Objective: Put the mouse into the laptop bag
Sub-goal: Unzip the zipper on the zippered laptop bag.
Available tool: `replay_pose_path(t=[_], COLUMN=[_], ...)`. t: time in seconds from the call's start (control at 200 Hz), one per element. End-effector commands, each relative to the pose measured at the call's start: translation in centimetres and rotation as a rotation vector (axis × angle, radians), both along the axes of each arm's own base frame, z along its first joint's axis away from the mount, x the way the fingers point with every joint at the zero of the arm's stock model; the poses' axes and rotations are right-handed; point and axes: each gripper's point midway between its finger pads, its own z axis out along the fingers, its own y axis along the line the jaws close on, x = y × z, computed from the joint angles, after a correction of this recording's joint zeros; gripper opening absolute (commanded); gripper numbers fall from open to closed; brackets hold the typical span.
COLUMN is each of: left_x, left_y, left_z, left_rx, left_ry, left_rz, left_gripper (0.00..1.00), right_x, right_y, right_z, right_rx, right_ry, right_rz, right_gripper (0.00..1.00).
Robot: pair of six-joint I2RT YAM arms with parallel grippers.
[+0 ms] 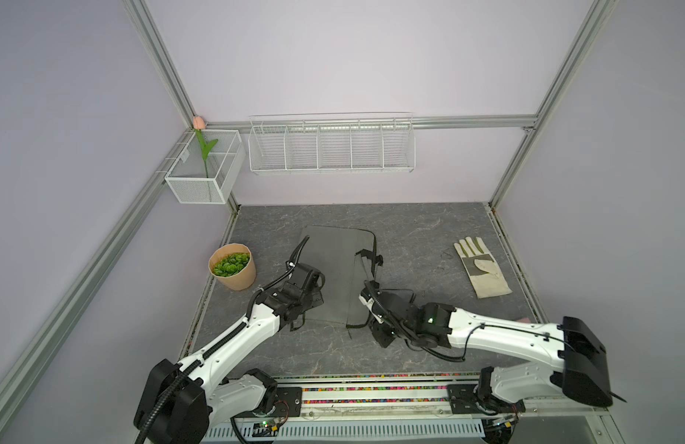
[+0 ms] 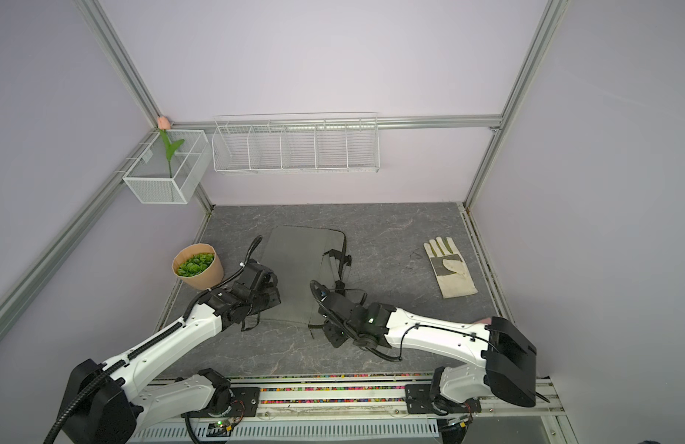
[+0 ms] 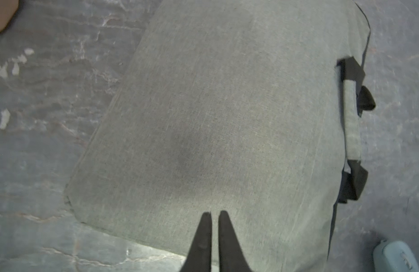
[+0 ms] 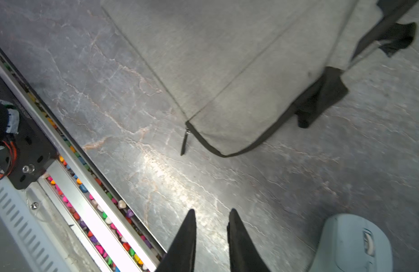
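Left gripper (image 3: 215, 213) clenched, empty, tips over near part of laptop bag (image 3: 227, 117). Right gripper (image 4: 212, 210): jaws slightly apart, nothing between, above bare table (image 4: 156, 164) by bag's near right corner. Mouse (image 4: 354, 245) on table just right of bag, outside it, beside right gripper; hidden under right arm in both top views. Bag flat at table centre. Glove (image 1: 481, 267) far right; plant pot (image 1: 233, 271) left.

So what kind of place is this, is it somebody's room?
Probably a robot test booth, not a home: two robot arms on a rail, plain walls in a metal frame, and stray props like a glove and plant pot.
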Motion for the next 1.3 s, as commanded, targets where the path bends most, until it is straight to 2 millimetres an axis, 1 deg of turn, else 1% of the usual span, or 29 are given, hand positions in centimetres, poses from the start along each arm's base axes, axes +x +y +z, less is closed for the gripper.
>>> replay_pose_path(t=[0.0,0.085,0.17,0.275,0.425,0.545,0.595,0.62,0.71,0.8,0.955,1.11,1.295], left_x=[0.2,0.6,1.0,1.5,2.3,2.6,2.5,2.5,2.3,2.2,1.9,1.5,0.9], left_y=[-0.2,-0.3,-0.4,-0.2,1.1,1.7,1.9,2.0,2.0,1.8,1.9,1.7,2.0], left_z=[-1.2,-2.1,-3.0,-4.3,-6.5,-7.8,-8.3,-8.6,-9.6,-10.2,-10.8,-10.8,-10.8], left_rx=[-0.015,-0.020,-0.021,-0.040,-0.100,-0.115,-0.111,-0.110,-0.120,-0.132,-0.134,-0.142,-0.137], left_ry=[0.014,0.025,0.046,0.084,0.139,0.180,0.202,0.213,0.251,0.264,0.274,0.285,0.288], left_rz=[0.033,0.053,0.067,0.083,0.137,0.157,0.162,0.166,0.169,0.165,0.163,0.153,0.154], left_gripper=[0.03,0.03,0.03,0.02,0.01,0.01,0.01,0.01,0.00,0.00,0.00,0.00,0.00], right_x=[-0.1,-0.1,0.2,0.5,0.8,1.1,1.3,1.3,1.5,2.0,2.9,3.9,4.7], right_y=[1.9,3.5,4.8,5.6,6.2,6.4,6.5,6.5,6.5,6.1,5.8,5.5,6.3], right_z=[-1.5,-2.8,-3.8,-4.9,-6.4,-7.5,-7.9,-8.1,-8.7,-9.1,-9.2,-9.4,-9.3], right_rx=[-0.036,-0.048,-0.057,-0.063,-0.081,-0.088,-0.092,-0.095,-0.104,-0.124,-0.123,-0.103,-0.062], right_ry=[-0.014,0.001,0.017,0.030,0.047,0.054,0.058,0.060,0.070,0.066,0.046,0.057,0.083], right_rz=[-0.030,-0.034,-0.046,-0.068,-0.100,-0.127,-0.144,-0.148,-0.173,-0.214,-0.253,-0.291,-0.297], right_gripper=[0.24,0.24,0.29,0.38,0.43,0.41,0.35,0.34,0.32,0.33,0.34,0.33,0.33])
